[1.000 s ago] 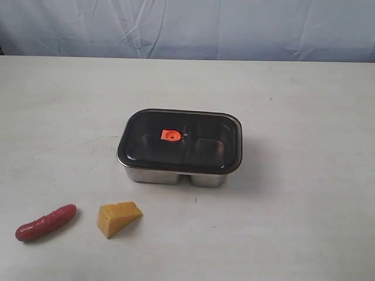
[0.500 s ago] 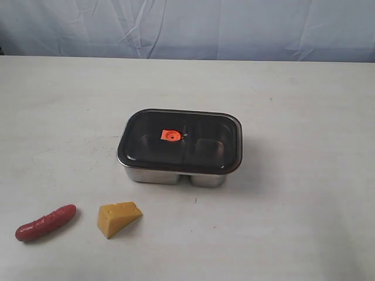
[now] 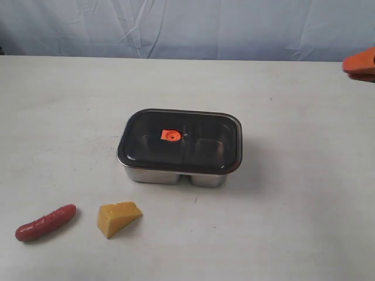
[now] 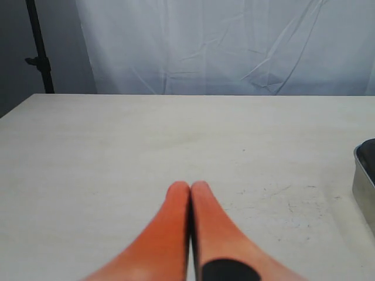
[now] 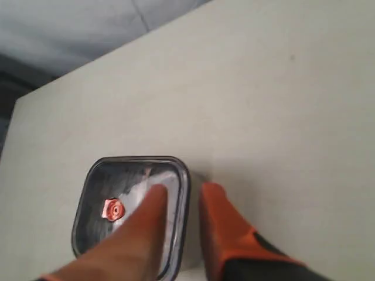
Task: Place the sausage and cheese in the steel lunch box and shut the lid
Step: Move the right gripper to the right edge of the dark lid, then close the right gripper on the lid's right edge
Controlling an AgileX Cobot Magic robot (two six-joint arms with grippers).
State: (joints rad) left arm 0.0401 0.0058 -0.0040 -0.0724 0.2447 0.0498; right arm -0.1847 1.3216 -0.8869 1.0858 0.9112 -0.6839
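The steel lunch box (image 3: 153, 174) stands mid-table, and the dark translucent lid (image 3: 199, 146) with its orange valve (image 3: 170, 135) sits on top of it. The dark red sausage (image 3: 45, 223) lies at the front left. The yellow cheese (image 3: 118, 218) wedge rests just right of it. My right gripper (image 5: 183, 193) is open and empty, high above the table, with the lid (image 5: 117, 187) far below its fingers. One of its orange fingers (image 3: 360, 62) shows at the right edge. My left gripper (image 4: 189, 186) is shut and empty over bare table.
The white table (image 3: 293, 222) runs back to a pale blue cloth backdrop (image 3: 187, 26). The left wrist view catches a corner of the box (image 4: 364, 187) and a dark stand (image 4: 40, 50) beyond the table's edge.
An orange finger of my right gripper has come into the exterior view at the right edge. The box, lid, sausage and cheese have not moved.
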